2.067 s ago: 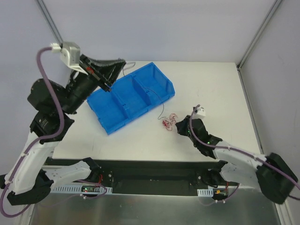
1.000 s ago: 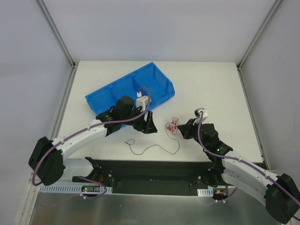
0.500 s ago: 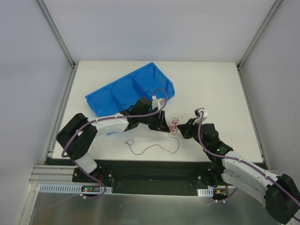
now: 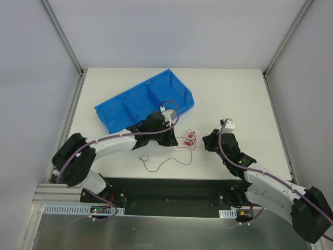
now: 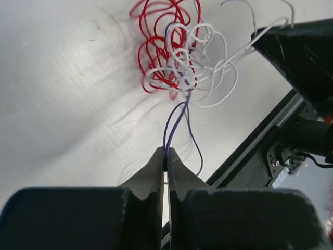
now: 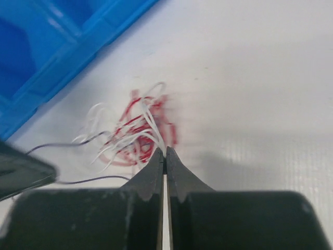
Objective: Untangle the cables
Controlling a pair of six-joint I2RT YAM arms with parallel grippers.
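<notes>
The cables are a tiny tangle of red and white curly wires (image 4: 190, 139) on the white table between my two grippers. It also shows in the left wrist view (image 5: 169, 57) and, blurred, in the right wrist view (image 6: 130, 138). A thin black wire (image 4: 167, 164) trails from the tangle toward the near edge and ends in a small loop. My left gripper (image 5: 166, 152) is shut on a dark wire loop coming out of the tangle. My right gripper (image 6: 165, 152) is shut on white wire strands at the tangle's right side.
A blue bin (image 4: 143, 104) with three compartments lies behind the left arm; its wall fills the upper left of the right wrist view (image 6: 62, 47). The table's near edge and a black rail (image 4: 166, 185) lie just below the black wire.
My left gripper has come down toward the tangle with the dark wire in it. My right wrist has shifted slightly, still at the tangle. The tangle has barely moved.
</notes>
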